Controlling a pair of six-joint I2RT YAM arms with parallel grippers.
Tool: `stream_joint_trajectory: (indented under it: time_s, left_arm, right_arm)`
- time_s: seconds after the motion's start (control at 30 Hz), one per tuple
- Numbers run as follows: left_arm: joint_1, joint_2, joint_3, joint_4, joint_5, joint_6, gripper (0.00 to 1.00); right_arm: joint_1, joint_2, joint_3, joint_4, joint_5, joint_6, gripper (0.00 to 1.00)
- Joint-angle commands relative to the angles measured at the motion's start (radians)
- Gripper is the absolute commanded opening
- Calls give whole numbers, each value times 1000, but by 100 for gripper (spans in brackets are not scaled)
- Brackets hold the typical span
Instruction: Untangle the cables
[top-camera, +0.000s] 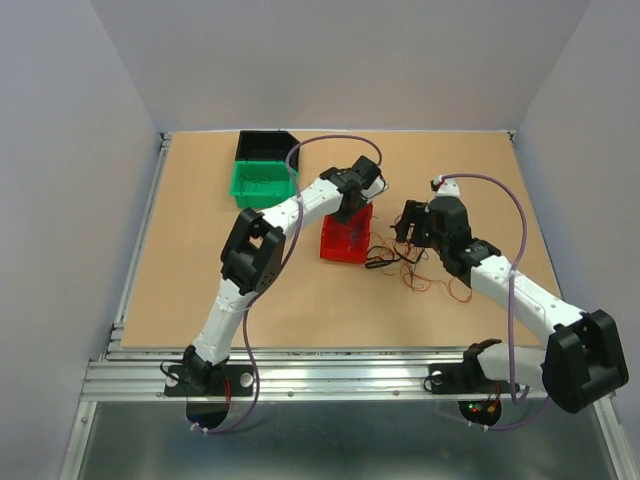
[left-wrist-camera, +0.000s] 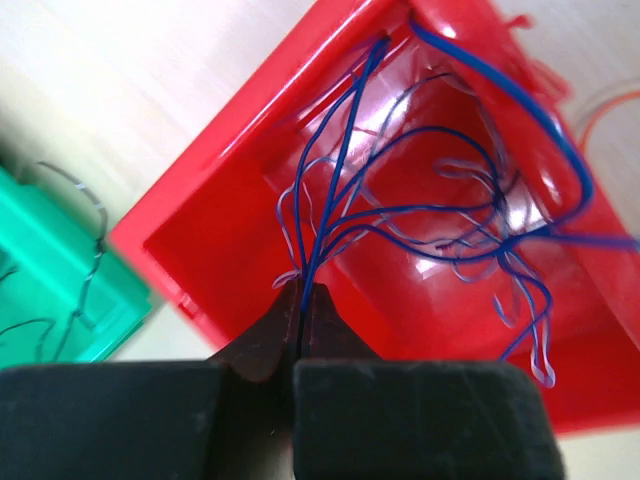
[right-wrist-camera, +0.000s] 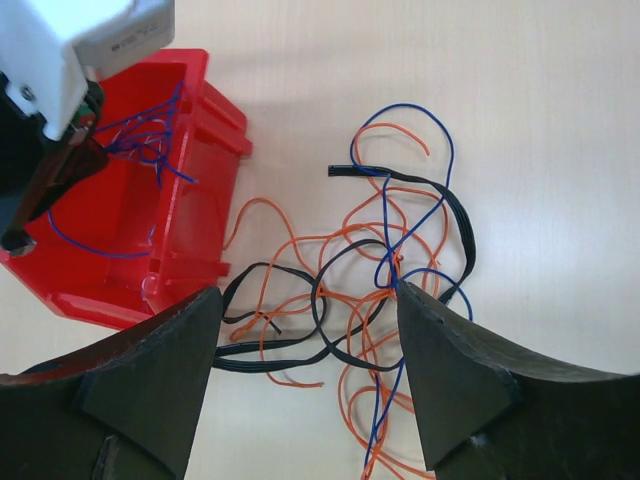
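A tangle of thin orange, black and blue cables lies on the table right of the red bin. My left gripper hangs over this bin. In the left wrist view it is shut on a bunch of blue wires that loop down into the red bin. My right gripper is open above the tangle. In the right wrist view its fingertips straddle the orange and black loops, and the gripper holds nothing. The red bin with blue wires sits at upper left.
A green bin with a few thin black wires stands left of the red one, with a black bin behind it. Thick lilac arm cables arch over both arms. Walls close the table on three sides.
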Motion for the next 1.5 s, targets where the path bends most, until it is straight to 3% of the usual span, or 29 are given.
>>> stream_joint_trajectory:
  time_s: [0.0, 0.1, 0.17, 0.3, 0.5, 0.7, 0.9, 1.03, 1.07, 1.13, 1.17, 1.2, 1.37, 1.47]
  left_arm:
    - [23, -41, -111, 110, 37, -51, 0]
    - [36, -83, -151, 163, 60, -52, 2]
    - [44, -130, -180, 199, 89, -51, 20]
    - [47, -187, -173, 196, 126, -45, 36]
    - [47, -267, -168, 171, 130, -46, 44]
    - [46, -348, -206, 179, 142, -40, 45]
    - [47, -518, -347, 314, 178, -14, 58]
    - [47, -629, -464, 407, 188, 11, 60]
    - [47, -647, -489, 458, 189, 24, 60]
    - [47, -701, -573, 516, 189, 35, 60]
    - [49, -718, -599, 545, 195, 38, 60]
    - [49, -748, -645, 594, 210, 49, 60]
    - [50, -805, -726, 682, 296, 51, 60]
    - [52, -851, -791, 732, 403, 46, 60]
  right_arm:
    - [-2, -46, -23, 46, 49, 15, 75]
    - [-2, -59, -28, 48, 60, 19, 75]
    - [-2, -54, -30, 49, 60, 23, 76]
    - [-3, -27, -24, 49, 50, 26, 75]
    - [-3, 53, 9, 20, 46, 27, 67]
    - [-3, 173, 50, 9, 86, 29, 61]
    - [-28, 300, 114, -6, 149, 44, 55]
    - [-34, 352, 142, -5, 119, 33, 46]
    - [-34, 357, 148, -5, 108, 32, 35]
    - [-34, 362, 150, -6, 103, 32, 23]
    - [-34, 349, 147, -6, 99, 30, 8]
    - [-36, 331, 132, -6, 97, 29, 4]
    - [-33, 153, 59, -5, 13, 24, 1]
    - [-34, -36, 1, 35, -59, 16, 1]
